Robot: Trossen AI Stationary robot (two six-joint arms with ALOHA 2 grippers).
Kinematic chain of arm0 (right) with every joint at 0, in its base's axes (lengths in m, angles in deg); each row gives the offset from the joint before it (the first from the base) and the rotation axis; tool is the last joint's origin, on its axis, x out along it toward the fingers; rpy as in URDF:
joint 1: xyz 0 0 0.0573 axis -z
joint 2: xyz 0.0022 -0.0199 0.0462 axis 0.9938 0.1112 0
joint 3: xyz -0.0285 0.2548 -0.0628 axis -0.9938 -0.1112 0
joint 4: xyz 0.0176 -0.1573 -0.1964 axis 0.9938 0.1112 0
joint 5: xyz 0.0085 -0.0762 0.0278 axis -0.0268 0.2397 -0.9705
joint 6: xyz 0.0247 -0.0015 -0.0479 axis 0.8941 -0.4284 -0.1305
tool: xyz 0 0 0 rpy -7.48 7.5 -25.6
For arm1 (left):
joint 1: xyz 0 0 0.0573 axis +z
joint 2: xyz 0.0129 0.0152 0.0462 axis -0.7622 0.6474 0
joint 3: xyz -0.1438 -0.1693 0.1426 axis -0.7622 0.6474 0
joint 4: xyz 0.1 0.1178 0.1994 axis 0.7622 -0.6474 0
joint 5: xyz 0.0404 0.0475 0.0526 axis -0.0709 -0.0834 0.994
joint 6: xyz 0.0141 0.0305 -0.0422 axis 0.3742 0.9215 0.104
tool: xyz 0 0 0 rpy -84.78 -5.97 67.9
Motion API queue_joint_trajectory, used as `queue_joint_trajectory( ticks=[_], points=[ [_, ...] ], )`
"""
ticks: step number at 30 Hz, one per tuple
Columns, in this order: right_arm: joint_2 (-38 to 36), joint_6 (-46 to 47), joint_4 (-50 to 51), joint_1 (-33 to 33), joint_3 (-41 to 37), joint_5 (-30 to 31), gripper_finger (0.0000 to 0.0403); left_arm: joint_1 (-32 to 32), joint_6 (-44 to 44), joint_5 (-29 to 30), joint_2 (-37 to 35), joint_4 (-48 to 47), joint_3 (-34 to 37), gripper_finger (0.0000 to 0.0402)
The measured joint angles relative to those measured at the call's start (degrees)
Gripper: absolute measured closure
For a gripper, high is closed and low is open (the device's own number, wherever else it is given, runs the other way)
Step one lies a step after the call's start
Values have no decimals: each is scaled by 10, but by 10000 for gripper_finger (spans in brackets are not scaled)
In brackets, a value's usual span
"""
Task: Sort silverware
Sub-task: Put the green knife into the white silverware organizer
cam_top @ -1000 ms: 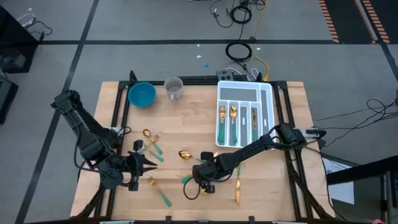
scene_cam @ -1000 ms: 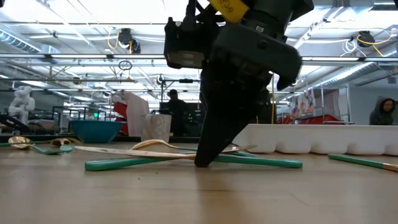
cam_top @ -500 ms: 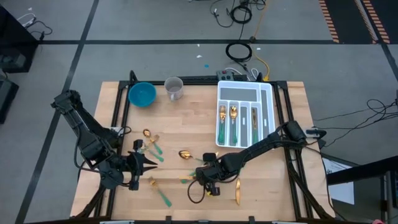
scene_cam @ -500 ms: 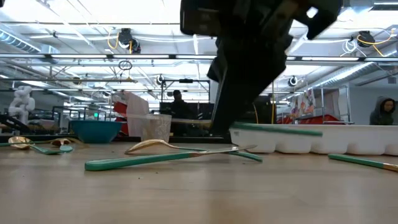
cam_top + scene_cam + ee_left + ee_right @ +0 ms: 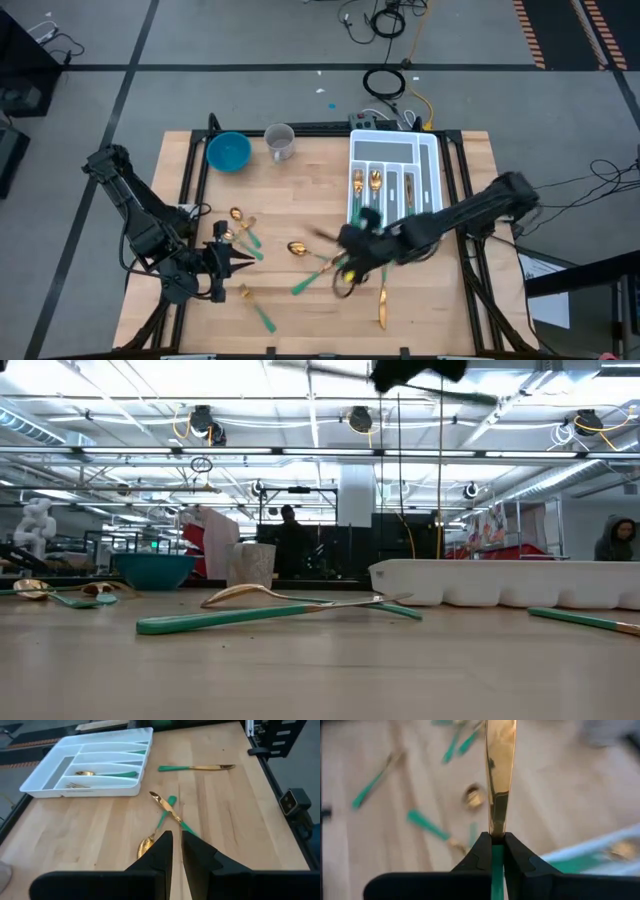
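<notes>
Above the table's middle, right gripper (image 5: 498, 851) clenched on a gold-bladed, green-handled knife (image 5: 500, 775), lifted just beside the white cutlery tray (image 5: 433, 165), left gripper (image 5: 238, 263) waiting at the left edge, fingers narrowly parted, grasping nothing, loose silverware (image 5: 312, 279) scattered on the wood between them.

Right gripper (image 5: 352, 250) is motion-blurred in high view, cut off by the top edge in low view. Held knife (image 5: 500, 765) is cropped at the tip; tray (image 5: 600, 851) behind it is smeared.
</notes>
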Motion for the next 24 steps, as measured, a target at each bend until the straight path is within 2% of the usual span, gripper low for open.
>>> queue_joint_trajectory(
  ticks=[5, 10, 17, 24],
  points=[
    [-87, 58, 72, 6, 0, 98, 403, 0, 0, 25, 0, 0, 0, 352],
    [-148, 145, 180, 31, 0, 159, 403, 0, -1, 59, 0, 0, 0, 352],
    [-192, 238, 339, 82, 0, 163, 403, 0, -5, 100, 0, 2, 0, 352],
    [-211, 255, 396, 121, -17, 147, 403, 0, -13, 103, 0, 6, 0, 352]
  ],
)
